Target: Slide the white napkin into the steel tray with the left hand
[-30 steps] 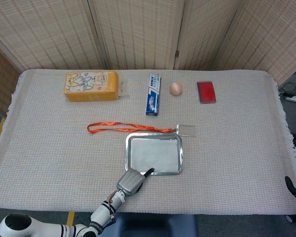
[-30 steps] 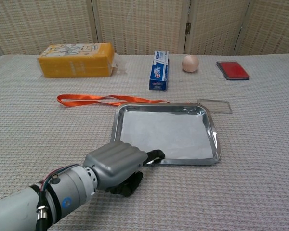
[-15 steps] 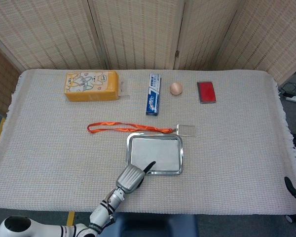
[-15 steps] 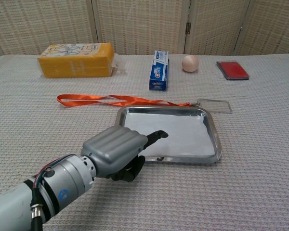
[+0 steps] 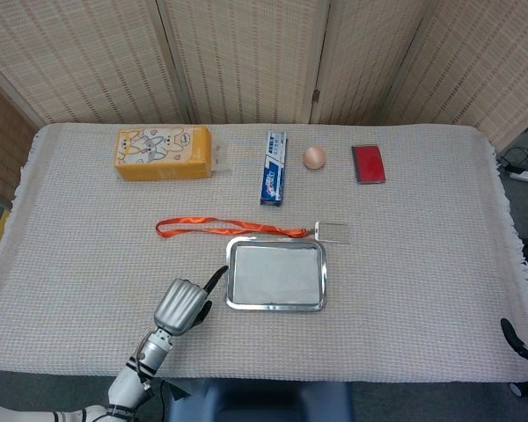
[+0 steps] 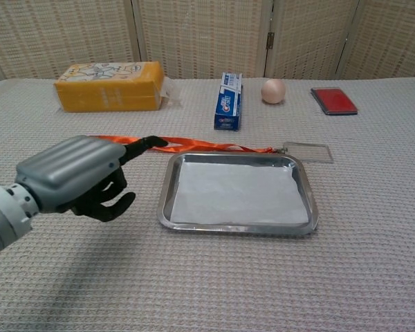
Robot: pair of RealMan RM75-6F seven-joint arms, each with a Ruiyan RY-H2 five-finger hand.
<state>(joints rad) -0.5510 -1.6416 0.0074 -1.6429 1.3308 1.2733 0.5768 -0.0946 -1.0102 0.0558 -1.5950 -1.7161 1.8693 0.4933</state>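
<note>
The steel tray (image 5: 230, 274) (image 6: 164, 200) lies near the table's middle front. The white napkin (image 5: 277, 272) (image 6: 235, 194) lies flat inside it and covers most of its floor. My left hand (image 5: 183, 303) (image 6: 76, 176) hovers to the left of the tray, clear of it. One finger points toward the tray's left rim, the other fingers are curled in, and it holds nothing. My right hand shows only at the right edge of the head view.
An orange lanyard (image 5: 220, 229) with a clear badge holder (image 5: 333, 232) lies just behind the tray. Along the back stand a yellow box (image 5: 163, 152), a blue toothpaste box (image 5: 274, 167), an egg (image 5: 313, 157) and a red case (image 5: 368, 163).
My left hand has moved away from the tray's front left corner, swung to the left and risen off the table. The napkin stays in the tray.
</note>
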